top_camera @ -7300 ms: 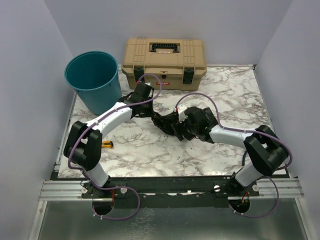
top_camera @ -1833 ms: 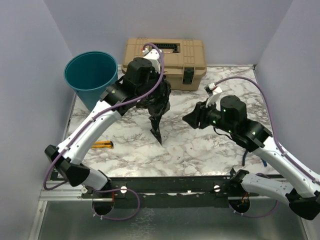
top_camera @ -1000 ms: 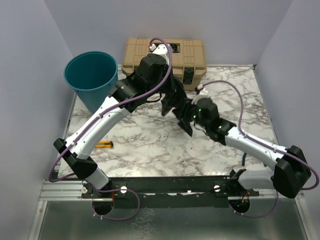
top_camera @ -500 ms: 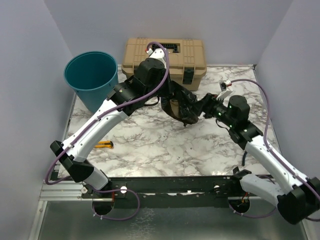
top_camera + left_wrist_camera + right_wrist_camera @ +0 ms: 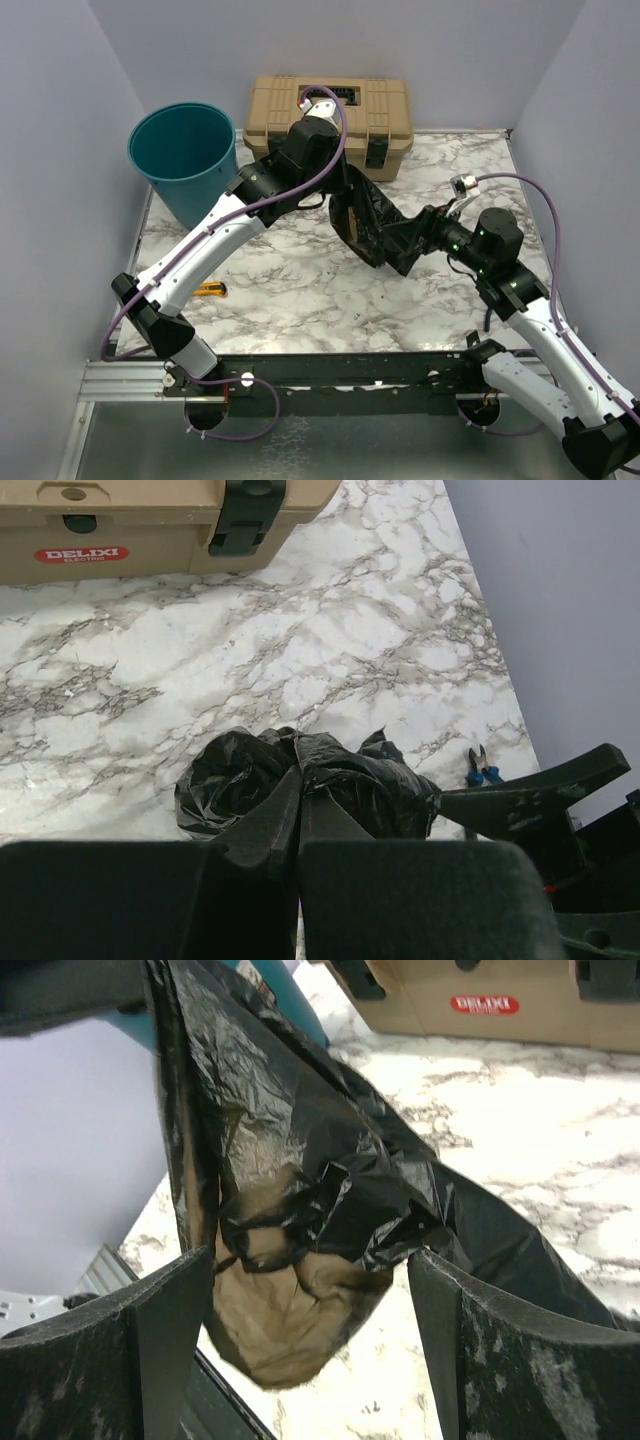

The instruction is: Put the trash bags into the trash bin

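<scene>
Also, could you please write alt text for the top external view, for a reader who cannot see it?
The left pincer holds a crinkled black trash bag up over a marble table, while the right pincer stands open at the bag's lower end. A teal trash bin stands at the far left beside a tan toolbox.

One black trash bag [image 5: 372, 225] is in view. One teal trash bin [image 5: 185, 160] stands at the table's [image 5: 470, 180] far left corner, one tan toolbox [image 5: 330, 115] along its far edge. One small yellow-handled tool [image 5: 211, 290] lies near the left edge, one pair of blue-handled pliers [image 5: 483, 768] near the right edge.
</scene>
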{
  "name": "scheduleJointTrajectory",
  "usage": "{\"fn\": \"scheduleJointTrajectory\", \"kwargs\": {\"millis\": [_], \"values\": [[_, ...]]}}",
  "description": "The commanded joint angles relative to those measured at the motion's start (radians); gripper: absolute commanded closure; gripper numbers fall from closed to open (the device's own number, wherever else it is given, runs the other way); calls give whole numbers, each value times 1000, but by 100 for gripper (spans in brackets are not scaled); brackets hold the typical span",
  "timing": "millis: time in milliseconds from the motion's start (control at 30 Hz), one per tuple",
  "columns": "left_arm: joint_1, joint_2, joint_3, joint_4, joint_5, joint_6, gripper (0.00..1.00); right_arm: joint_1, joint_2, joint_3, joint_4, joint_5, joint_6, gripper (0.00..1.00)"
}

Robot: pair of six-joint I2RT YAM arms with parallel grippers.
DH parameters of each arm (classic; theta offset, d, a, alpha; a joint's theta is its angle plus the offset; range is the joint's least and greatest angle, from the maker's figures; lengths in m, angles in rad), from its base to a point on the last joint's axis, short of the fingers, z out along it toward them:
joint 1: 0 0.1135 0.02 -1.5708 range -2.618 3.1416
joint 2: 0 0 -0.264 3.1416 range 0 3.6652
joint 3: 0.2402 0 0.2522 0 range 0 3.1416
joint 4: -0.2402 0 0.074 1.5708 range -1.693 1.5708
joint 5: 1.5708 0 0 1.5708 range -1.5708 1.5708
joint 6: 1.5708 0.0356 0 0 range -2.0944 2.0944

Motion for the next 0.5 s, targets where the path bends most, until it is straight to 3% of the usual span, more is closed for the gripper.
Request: {"fn": "scheduleJointTrajectory", "kwargs": {"millis": [0, 100, 167, 300, 467], "values": [[7, 17, 31, 18, -5, -23, 100, 0, -35, 9, -139, 47, -48, 16], [10, 18, 29, 18, -8, -28, 100, 0, -86, 35, -268, 245, -26, 12], [13, 13, 20, 18, -12, -30, 100, -1, -97, 69, -319, 263, -28, 11], [25, 8, 15, 19, -8, -32, 100, 0, -57, 127, -349, 113, -11, 12], [26, 12, 17, 23, -6, -39, 100, 5, -6, 42, -144, -71, 75, 20]]}}
